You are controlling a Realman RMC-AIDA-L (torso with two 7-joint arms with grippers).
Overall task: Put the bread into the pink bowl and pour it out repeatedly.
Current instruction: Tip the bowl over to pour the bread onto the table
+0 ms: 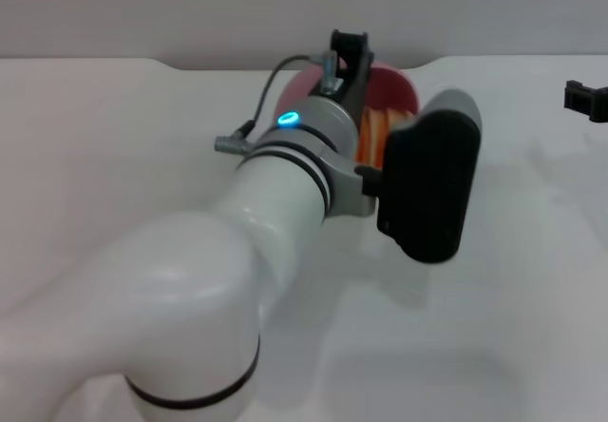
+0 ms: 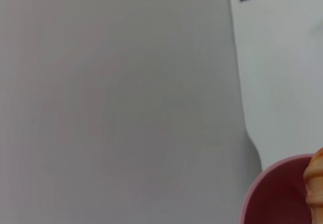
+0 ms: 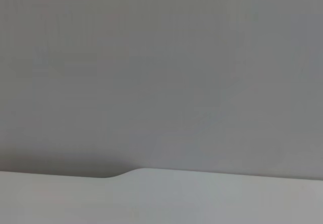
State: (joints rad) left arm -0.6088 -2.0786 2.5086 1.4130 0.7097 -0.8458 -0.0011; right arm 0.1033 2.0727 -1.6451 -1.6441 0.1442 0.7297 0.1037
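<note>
Left pincer (image 1: 353, 53) holding round pink bowl (image 1: 394, 87) — ridged, glossy bread (image 1: 383, 125) inside

The bowl (image 1: 394, 87) is held up above the table (image 1: 114, 127) toward its far edge, near the middle, and the bread (image 1: 378, 127) is held inside it, leaning against the wall nearer the robot. The left gripper (image 1: 348, 53) is closed on the bowl's rim, much of the bowl being hidden behind the arm. The right gripper (image 1: 587, 100) is kept well apart at the right edge, above the table.
</note>
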